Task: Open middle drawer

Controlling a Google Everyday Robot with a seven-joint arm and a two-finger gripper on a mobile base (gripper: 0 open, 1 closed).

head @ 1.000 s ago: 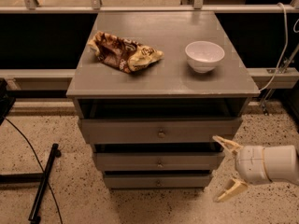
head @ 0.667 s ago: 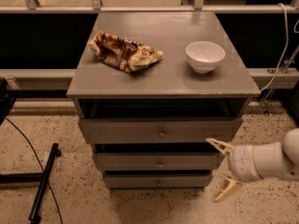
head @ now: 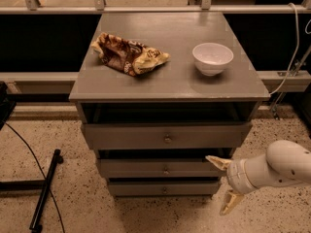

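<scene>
Grey wooden middle drawer (head: 131,169) unopened; my tool (head: 223,183) hangs released off the table's (head: 121,89) front right corner. Approach step; next, centre on its round metal knob (head: 166,170).

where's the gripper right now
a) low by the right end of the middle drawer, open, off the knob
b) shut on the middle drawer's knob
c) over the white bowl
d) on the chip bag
a: the gripper hangs low at the right end of the middle drawer, its fingers spread apart, well to the right of the knob.
</scene>
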